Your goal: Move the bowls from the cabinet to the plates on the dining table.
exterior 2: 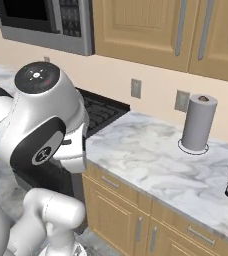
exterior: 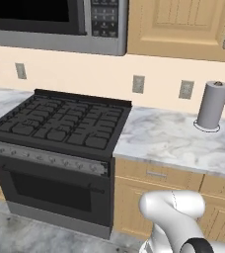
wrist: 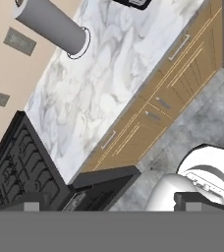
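I see a big black stove (exterior: 60, 133) in front of me on the left, with dark grates on top and a row of small knobs along its front. Next to it, on its right, is a long marble counter (exterior 2: 151, 155) with white and grey swirls. Under the counter are light wood drawers (exterior 2: 116, 187) with short silver handles.

Up on the wall is the cabinet (exterior 2: 151, 27). It is light tan wood and has long silver bar handles. Its doors are shut, so I cannot see inside it. It hangs above the counter, to the right of a silver microwave (exterior: 60, 22) that sits over the stove.

A grey roll of paper towels (exterior 2: 198, 122) stands up straight on the counter, near the wall. Behind it on the cream wall are small grey outlets (exterior: 138, 84). A dark thing pokes in at the right edge of the counter, and I cannot tell what it is.

My pincer (wrist: 114, 203) looks down along the counter edge and the grey floor. My two dark finger tips (wrist: 31, 203) stand far apart, so my pincer is wide open, and nothing is in it
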Controlling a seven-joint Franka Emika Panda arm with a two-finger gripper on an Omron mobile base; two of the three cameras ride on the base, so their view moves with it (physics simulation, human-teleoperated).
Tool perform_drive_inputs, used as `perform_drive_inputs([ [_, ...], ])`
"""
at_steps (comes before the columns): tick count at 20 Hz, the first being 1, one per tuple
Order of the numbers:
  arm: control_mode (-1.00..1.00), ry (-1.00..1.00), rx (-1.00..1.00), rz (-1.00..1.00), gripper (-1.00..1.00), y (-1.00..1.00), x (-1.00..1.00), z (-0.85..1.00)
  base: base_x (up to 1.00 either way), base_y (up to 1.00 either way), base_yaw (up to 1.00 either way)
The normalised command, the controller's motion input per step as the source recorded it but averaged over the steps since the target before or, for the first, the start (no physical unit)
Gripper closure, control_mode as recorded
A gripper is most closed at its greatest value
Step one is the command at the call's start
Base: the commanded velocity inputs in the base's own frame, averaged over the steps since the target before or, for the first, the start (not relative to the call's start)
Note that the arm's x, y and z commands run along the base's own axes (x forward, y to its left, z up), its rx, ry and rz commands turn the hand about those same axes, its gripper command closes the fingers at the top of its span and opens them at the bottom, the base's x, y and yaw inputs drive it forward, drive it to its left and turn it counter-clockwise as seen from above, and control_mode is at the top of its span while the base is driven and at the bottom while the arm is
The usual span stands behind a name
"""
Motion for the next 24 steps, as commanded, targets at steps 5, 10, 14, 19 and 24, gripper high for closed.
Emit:
perform_drive_inputs([
  [5,1.00,0.00,0.00,0.00,-1.00,0.00,0.00,0.00,0.00,0.00,0.25],
  [10,1.00,0.00,0.00,0.00,-1.00,0.00,0.00,0.00,0.00,0.00,0.25],
  [14,1.00,0.00,0.00,0.00,-1.00,0.00,0.00,0.00,0.00,0.00,0.25],
  [19,1.00,0.00,0.00,0.00,-1.00,0.00,0.00,0.00,0.00,0.00,0.25],
  [24,1.00,0.00,0.00,0.00,-1.00,0.00,0.00,0.00,0.00,0.00,0.25],
])
